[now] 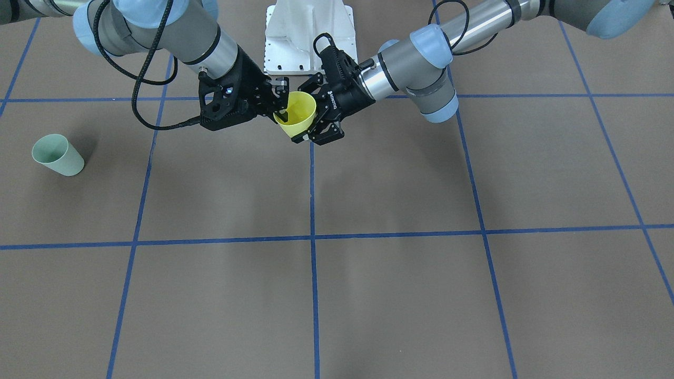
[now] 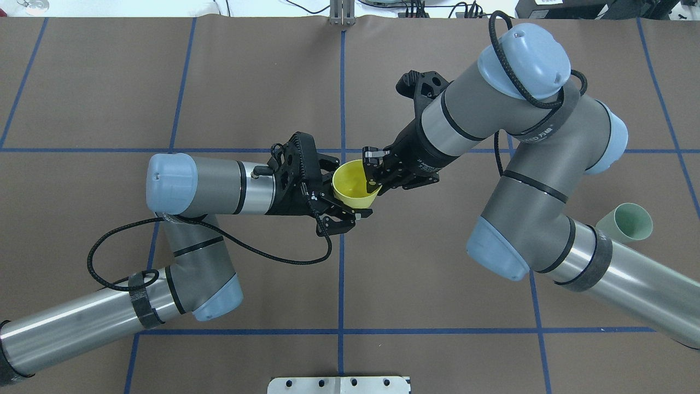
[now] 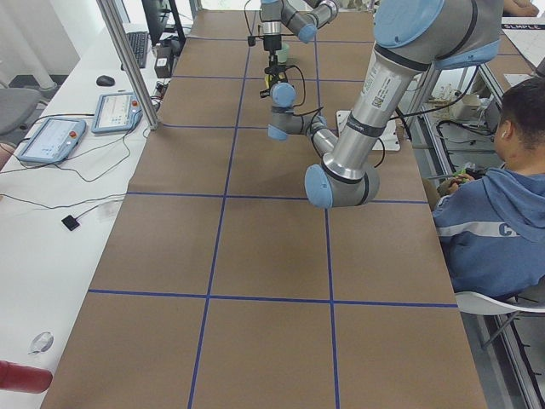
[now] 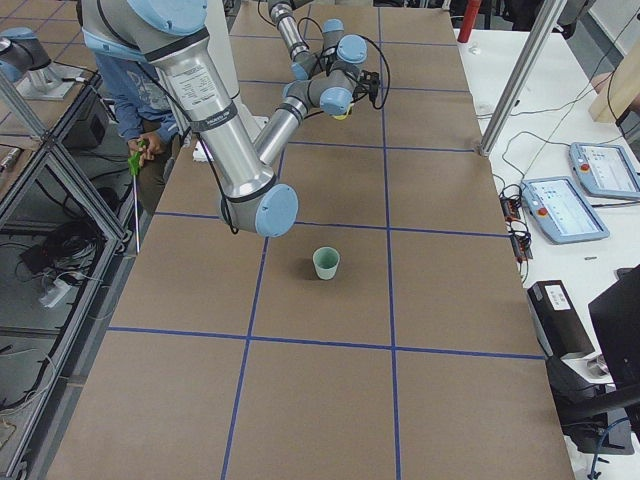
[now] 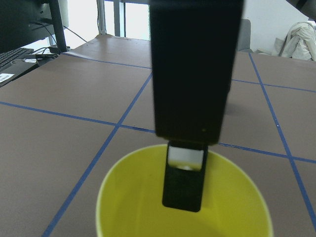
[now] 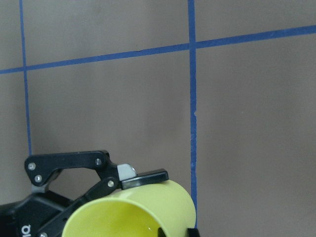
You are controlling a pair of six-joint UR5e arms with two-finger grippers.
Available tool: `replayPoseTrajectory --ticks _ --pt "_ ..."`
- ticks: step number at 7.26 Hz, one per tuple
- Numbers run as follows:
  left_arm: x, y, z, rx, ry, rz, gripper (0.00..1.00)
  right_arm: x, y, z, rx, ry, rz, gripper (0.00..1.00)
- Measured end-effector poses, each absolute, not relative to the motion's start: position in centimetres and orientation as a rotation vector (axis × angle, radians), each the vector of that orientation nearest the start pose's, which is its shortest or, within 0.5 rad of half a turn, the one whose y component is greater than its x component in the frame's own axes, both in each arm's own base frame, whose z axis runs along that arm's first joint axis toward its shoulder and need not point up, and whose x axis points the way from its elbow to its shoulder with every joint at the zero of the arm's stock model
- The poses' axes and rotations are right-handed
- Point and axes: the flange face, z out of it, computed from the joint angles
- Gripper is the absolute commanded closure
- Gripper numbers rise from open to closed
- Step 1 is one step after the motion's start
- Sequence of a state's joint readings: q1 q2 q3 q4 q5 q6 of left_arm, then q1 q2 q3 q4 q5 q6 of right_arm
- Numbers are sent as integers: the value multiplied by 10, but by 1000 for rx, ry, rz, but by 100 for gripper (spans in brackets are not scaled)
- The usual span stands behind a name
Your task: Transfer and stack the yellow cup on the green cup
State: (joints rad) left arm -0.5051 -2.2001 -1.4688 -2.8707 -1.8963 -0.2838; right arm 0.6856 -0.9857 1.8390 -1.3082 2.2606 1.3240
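Observation:
The yellow cup [image 1: 297, 113] [image 2: 353, 183] hangs above the table's middle, between both grippers, tilted with its mouth up. My left gripper [image 2: 350, 189] straddles its body, and one finger pad [image 6: 143, 175] lies along the cup's side. My right gripper [image 2: 376, 183] comes from the other side and is closing on the rim, with one finger [image 5: 182, 187] inside the cup [image 5: 138, 207]. The green cup [image 1: 57, 155] [image 2: 629, 221] [image 4: 326, 263] stands upright on the brown mat, far out on my right side and partly behind my right forearm in the overhead view.
The brown mat [image 1: 400, 295] carries a grid of blue tape lines. A white mounting plate [image 1: 308, 37] sits at the robot's base. A seated person [image 3: 494, 213] is at the table's edge, and tablets [image 4: 565, 205] and cables lie on the side bench.

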Motion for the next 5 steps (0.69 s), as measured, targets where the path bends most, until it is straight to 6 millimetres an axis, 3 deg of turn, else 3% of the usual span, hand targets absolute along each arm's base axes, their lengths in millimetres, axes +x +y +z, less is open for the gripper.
replayPoseTrajectory --ticks 2,5 --pt "521 -405 184 1327 1368 819 0 -412 -441 164 -99 -1238 -5 100" --pt "517 -407 189 1327 1357 809 0 -371 -459 182 -152 -1247 24 100"
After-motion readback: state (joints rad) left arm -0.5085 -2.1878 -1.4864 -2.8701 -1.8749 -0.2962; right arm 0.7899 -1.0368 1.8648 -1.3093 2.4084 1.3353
